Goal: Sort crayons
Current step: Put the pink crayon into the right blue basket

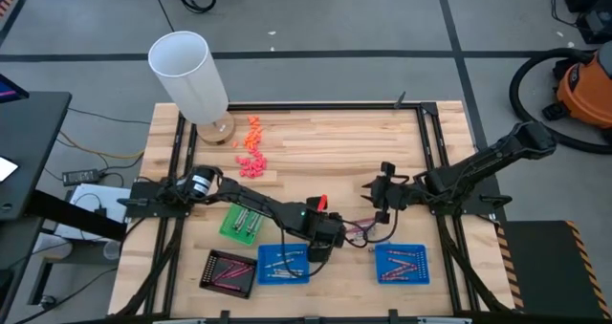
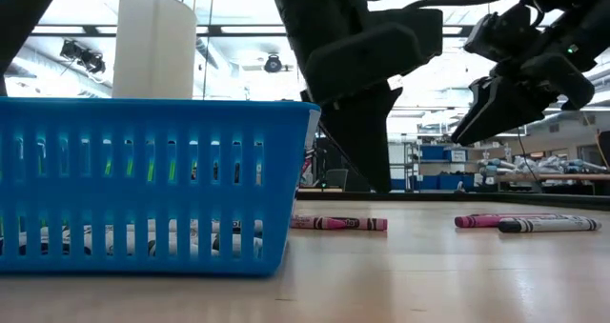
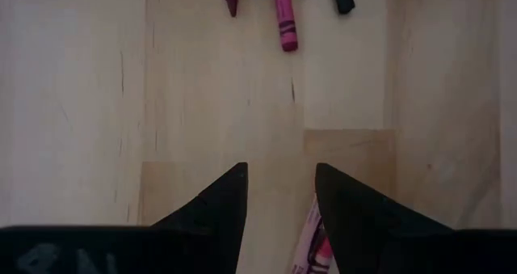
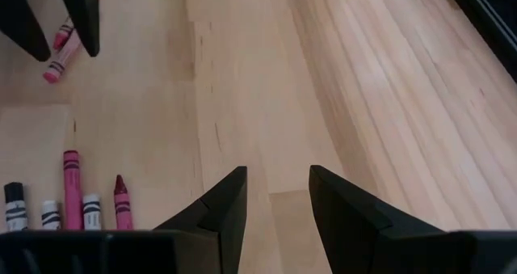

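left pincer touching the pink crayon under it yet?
Cannot tell. In the left wrist view the pink paper-wrapped crayon passes behind one dark finger of the open left pincer; no contact or gap shows there.

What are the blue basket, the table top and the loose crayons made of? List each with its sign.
Blue basket: likely moulded plastic, glossy, with slotted walls.
Table top: wood, pale jointed planks with visible grain, smooth finish.
Crayons: probably wax sticks in printed paper wrappers; bare pointed tips show.
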Controlling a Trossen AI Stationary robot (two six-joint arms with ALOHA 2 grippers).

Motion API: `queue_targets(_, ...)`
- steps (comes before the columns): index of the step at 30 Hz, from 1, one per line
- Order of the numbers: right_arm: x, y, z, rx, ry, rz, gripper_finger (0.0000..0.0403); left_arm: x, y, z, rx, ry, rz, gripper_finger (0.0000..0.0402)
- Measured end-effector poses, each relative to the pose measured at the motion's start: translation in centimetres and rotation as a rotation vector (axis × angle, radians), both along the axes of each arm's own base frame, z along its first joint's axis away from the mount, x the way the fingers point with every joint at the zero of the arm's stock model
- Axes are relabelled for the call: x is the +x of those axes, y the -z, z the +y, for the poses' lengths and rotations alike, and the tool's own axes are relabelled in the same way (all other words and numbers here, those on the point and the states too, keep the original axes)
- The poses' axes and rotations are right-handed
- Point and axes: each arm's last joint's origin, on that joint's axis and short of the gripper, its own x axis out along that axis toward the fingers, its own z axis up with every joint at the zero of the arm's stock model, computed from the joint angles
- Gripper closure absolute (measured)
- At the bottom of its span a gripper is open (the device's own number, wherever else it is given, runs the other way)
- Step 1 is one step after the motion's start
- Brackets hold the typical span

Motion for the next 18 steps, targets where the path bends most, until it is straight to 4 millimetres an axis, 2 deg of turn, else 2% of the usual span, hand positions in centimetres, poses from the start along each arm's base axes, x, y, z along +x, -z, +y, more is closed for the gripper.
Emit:
queue_targets(7, 0.1, 0.0, -0.4, 0.031, 0.048, -0.011, 0.0258, -0.7, 0.3, 0.4, 0.026, 0.005, 0.081, 0.0246)
queue_targets(18, 0.3, -0.1, -0.5, 0.032, 0.049, -0.031, 0.0258, -0.6, 0.3, 1.1, -0.016, 0.003, 0.103, 0.0246)
